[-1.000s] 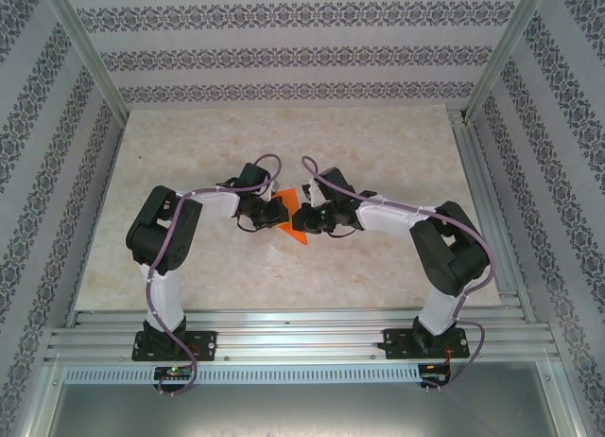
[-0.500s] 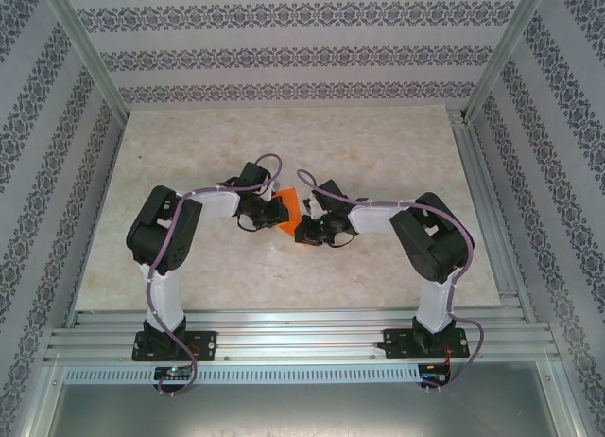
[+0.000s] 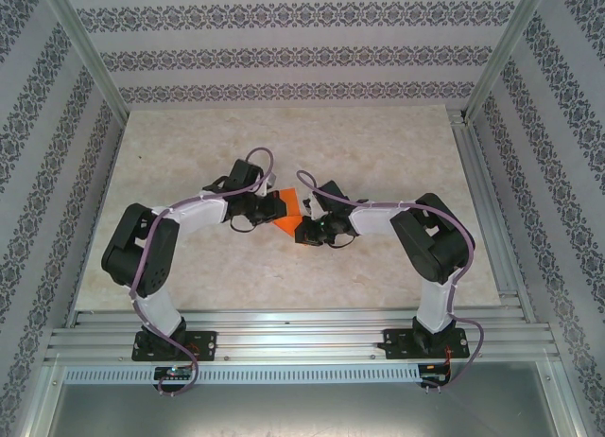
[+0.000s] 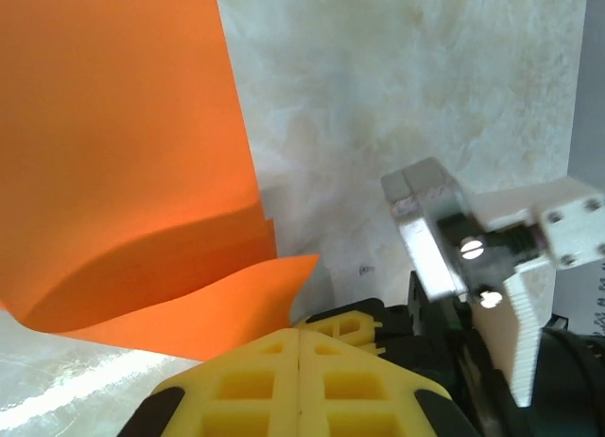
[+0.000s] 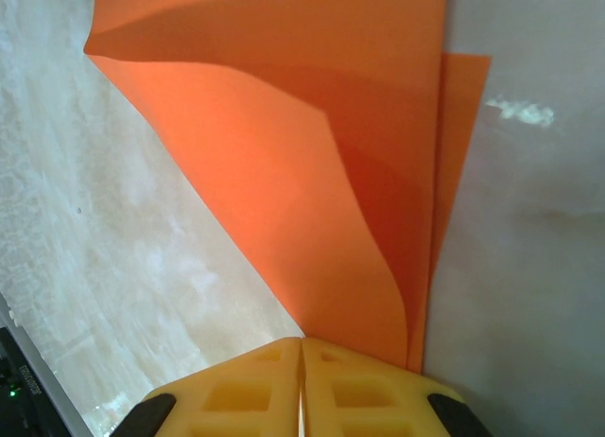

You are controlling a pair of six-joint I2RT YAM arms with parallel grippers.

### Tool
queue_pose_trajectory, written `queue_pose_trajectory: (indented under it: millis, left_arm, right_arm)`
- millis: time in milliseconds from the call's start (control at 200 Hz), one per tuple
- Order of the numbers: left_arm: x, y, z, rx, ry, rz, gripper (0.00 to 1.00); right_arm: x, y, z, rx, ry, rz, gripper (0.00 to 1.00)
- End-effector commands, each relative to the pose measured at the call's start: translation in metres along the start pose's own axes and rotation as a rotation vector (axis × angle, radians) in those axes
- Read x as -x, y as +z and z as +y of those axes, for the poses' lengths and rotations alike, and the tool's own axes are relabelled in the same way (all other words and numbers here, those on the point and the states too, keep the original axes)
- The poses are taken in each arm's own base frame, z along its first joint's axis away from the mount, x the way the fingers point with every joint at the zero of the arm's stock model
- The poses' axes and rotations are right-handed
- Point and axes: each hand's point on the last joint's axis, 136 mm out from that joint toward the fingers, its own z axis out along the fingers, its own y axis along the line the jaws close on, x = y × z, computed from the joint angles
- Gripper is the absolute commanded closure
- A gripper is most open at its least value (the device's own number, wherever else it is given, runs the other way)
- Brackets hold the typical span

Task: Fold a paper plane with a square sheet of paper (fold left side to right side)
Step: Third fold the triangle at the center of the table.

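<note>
The left gripper (image 4: 301, 331) is closed, its yellow fingers pressed together on a curled corner of the sheet (image 4: 123, 153). That corner is lifted off the table (image 3: 378, 153). The right gripper (image 5: 302, 342) is likewise shut narrow. The lower end of the orange paper appears to be pinched at its fingertips, where two layers run down together.

From the right wrist, the upper layer is seen arched over the lower one, and a strip of the lower layer is left showing along one side. No sharp crease can be made out. The step in hand is judged to be the left-to-right fold, with one half carried over but not yet laid down.

For the next move, the free edge would have to be brought square onto the edge beneath it. The arch would then be lowered flat and the fold line pressed, with one corner kept pinned so that the thin paper is not dragged or buckled.

From above, the sheet is found at mid-table, held between the two grippers and touching both.

The table is a pale, marbled slab, matt with faint glare. It is bounded by aluminium rails (image 3: 302, 338) at the near edge and enclosed by walls (image 3: 284, 59) of grey-patterned striped paper.
</note>
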Motion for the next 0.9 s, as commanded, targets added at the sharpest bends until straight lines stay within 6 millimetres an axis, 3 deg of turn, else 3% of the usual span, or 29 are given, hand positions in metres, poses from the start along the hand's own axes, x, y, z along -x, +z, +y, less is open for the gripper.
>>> queue_pose_trajectory:
  millis: [0, 300, 525, 894]
  left_arm:
    - [-0.017, 0.017, -0.001, -0.029, -0.017, 0.041, 0.96]
    - [-0.025, 0.037, 0.008, -0.003, -0.026, 0.066, 0.97]
    - [-0.035, 0.049, 0.028, 0.074, -0.023, 0.085, 0.97]
    - [-0.022, 0.046, 0.05, 0.193, 0.017, 0.026, 0.96]
  right_arm:
    - [-0.031, 0.01, -0.045, -0.157, 0.048, 0.076, 0.91]
    - [-0.03, 0.009, -0.043, -0.159, 0.043, 0.078, 0.91]
    - [-0.031, 0.008, -0.045, -0.168, 0.042, 0.082, 0.91]
    - [-0.036, 0.006, -0.05, -0.217, 0.025, 0.105, 0.91]
